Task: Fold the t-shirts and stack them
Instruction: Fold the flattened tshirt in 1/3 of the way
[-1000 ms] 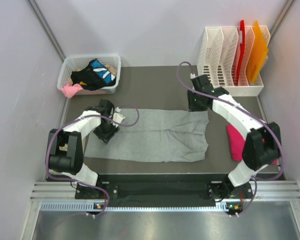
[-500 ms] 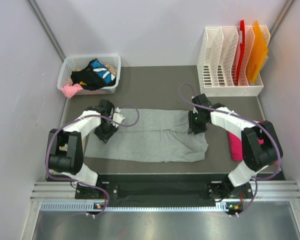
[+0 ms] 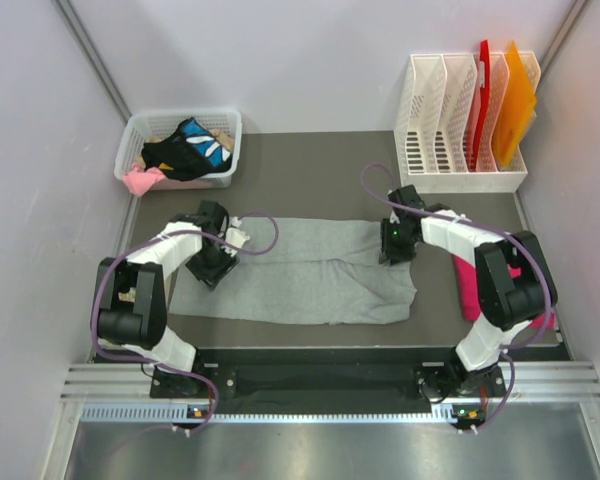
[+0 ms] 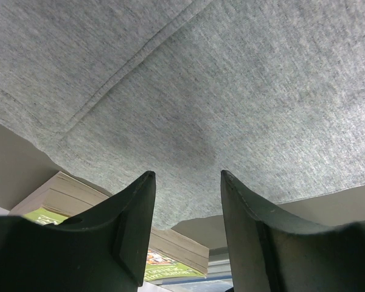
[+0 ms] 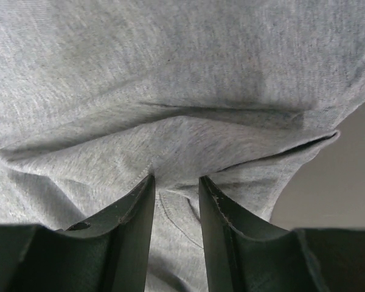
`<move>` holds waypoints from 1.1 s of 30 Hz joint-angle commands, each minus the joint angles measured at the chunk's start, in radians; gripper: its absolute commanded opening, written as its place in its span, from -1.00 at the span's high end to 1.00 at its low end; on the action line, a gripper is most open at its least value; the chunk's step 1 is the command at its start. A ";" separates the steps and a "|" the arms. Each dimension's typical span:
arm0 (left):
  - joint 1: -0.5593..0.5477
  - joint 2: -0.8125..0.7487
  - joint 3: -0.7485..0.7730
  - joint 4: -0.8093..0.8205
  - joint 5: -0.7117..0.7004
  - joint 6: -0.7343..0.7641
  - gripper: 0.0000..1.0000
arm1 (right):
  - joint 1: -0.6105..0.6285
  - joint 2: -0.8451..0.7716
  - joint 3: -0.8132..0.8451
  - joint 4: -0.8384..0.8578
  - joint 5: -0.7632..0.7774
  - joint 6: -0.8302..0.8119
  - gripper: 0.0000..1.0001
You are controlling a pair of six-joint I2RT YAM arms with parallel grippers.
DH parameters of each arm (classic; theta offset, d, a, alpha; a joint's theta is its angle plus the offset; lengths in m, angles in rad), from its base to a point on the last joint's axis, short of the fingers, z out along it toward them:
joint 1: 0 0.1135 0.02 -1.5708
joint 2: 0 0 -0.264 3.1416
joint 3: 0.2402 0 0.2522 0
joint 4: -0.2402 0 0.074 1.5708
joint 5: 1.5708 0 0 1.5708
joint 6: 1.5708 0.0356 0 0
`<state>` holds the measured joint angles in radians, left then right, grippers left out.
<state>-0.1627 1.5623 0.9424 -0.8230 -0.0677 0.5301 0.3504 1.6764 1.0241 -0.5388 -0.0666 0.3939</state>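
Note:
The light heather-grey t-shirt (image 3: pixel 300 270) lies spread flat across the middle of the table. My left gripper (image 3: pixel 214 262) is low over its left end. In the left wrist view the left gripper (image 4: pixel 187 173) is open and nothing is between its fingers (image 4: pixel 134 213). The shirt's edge (image 4: pixel 188 121) lies just beyond them. My right gripper (image 3: pixel 395 247) is down on the shirt's back right corner. There the right gripper (image 5: pixel 176 177) is open narrowly, its tips pressed into rumpled grey cloth (image 5: pixel 182 134) with a hem between them. The magenta-pink t-shirt (image 3: pixel 468 285) lies at the right, partly hidden by the right arm.
A white basket (image 3: pixel 226 120) of mixed clothes stands at the back left. A white file rack (image 3: pixel 450 110) holding a red folder (image 3: pixel 484 90) and an orange folder (image 3: pixel 516 100) stands at the back right. A book (image 4: pixel 67 193) shows on the table beside the grey shirt's left end in the left wrist view.
My right arm has swung forward from the back of the table and come down onto the grey shirt's right back corner. The left arm has stayed where it was.

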 commanded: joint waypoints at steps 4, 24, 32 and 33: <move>0.005 -0.011 -0.007 0.004 -0.001 0.013 -0.04 | -0.021 0.013 0.044 0.049 -0.022 -0.001 0.30; 0.020 -0.021 -0.024 0.013 0.000 0.022 -0.03 | -0.010 0.031 0.059 0.083 -0.098 0.062 0.37; 0.041 -0.036 -0.034 0.016 -0.012 0.041 -0.02 | -0.008 0.049 0.034 0.106 -0.090 0.069 0.80; 0.043 -0.041 -0.039 0.016 -0.014 0.044 -0.02 | -0.010 0.049 0.037 0.105 -0.087 0.068 0.96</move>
<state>-0.1329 1.5620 0.9211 -0.8158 -0.0704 0.5526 0.3420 1.7161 1.0603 -0.4770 -0.1524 0.4549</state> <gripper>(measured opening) 0.513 0.121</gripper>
